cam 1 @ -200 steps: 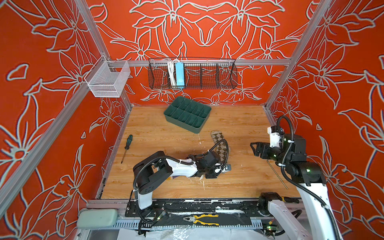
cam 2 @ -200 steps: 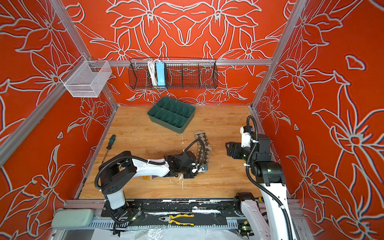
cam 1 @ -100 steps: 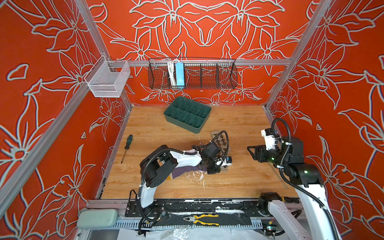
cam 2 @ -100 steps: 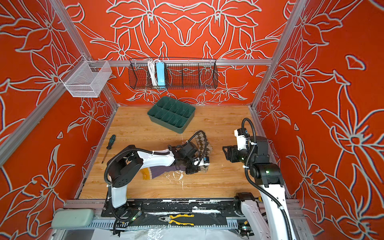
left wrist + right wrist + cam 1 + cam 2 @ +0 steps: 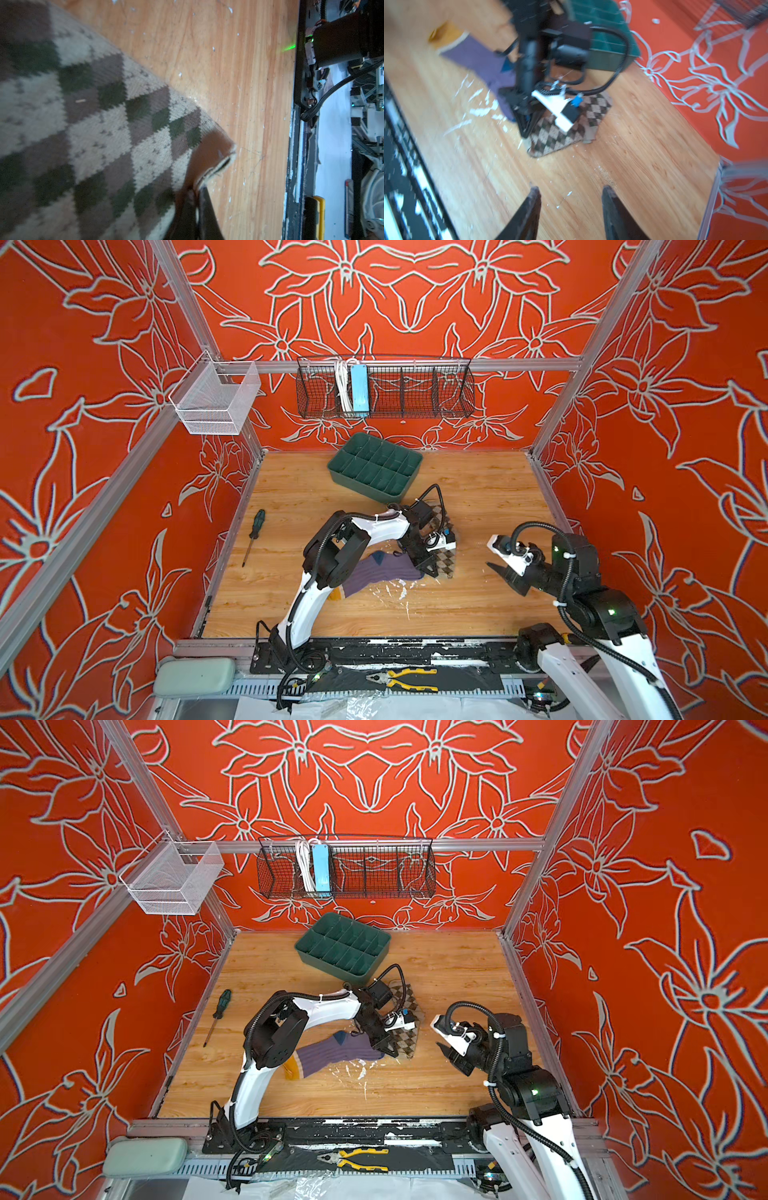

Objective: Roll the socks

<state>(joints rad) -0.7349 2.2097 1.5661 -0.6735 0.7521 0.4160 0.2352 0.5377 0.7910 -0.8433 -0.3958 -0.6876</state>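
Tightly, left gripper (image 5: 197,190) pinches argyle sock (image 5: 99,124); right gripper (image 5: 571,188) stands parted

A green divided tray (image 5: 361,486) sits far back on the wooden tabletop (image 5: 478,605), a screwdriver (image 5: 252,539) by its left edge; probably pliers (image 5: 405,678) lie out front

Purple sock (image 5: 376,572) (image 5: 332,1052): ribbed, yellow toe, teal heel. It lies flat on the table (image 5: 478,497), toe toward front-left and leg end toward the right. Argyle sock (image 5: 448,566) (image 5: 405,1046): beige with brown and dark diamonds. It lies just right of the purple sock, running front to back, middle hidden. Left wrist view: its brown end band (image 5: 207,153) is pinched and its corner lifted off the wood.
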